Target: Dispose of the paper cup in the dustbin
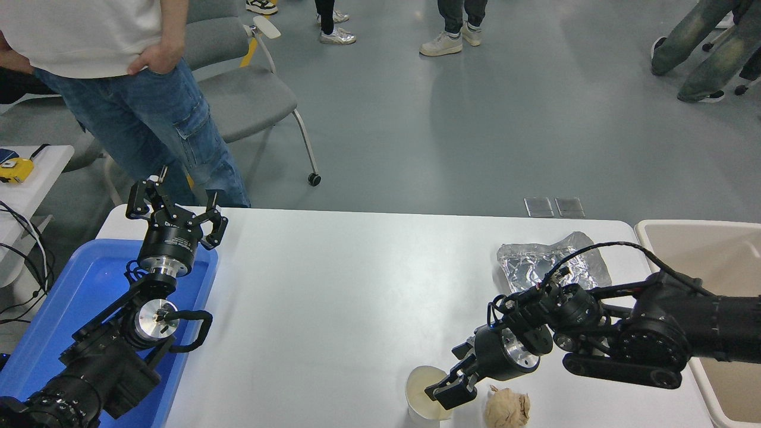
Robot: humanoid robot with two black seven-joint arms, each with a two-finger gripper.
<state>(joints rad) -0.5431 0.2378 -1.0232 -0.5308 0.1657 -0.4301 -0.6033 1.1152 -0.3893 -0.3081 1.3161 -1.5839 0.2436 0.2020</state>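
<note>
Looking first at the paper cup [423, 397], I find it upright near the front edge of the bench [357, 285], its cream inside facing up and its lower part cut off by the picture's bottom edge. My right hand [447, 389] reaches in from the right and sits at the cup's rim, one finger apparently dipping inside the mouth and the other outside the wall; I cannot tell whether the fingers have pinched the wall or merely straddle it. Just beside the cup on the right lies a crumpled brown paper ball [507, 409], and farther back a sheet of crinkled foil [550, 261]. The dustbin [701, 229] stands off the bench's right end, well apart from the cup. My left hand [176, 209] is parked at the lower left over the blue tray [71, 297], fingers spread apart. A person stands at the far left corner. I judge this to be the grasp step. The next move calls for a firm but gentle pinch on the thin wall, then a straight lift clear of the paper ball before swinging right over the bin's rim.
</note>
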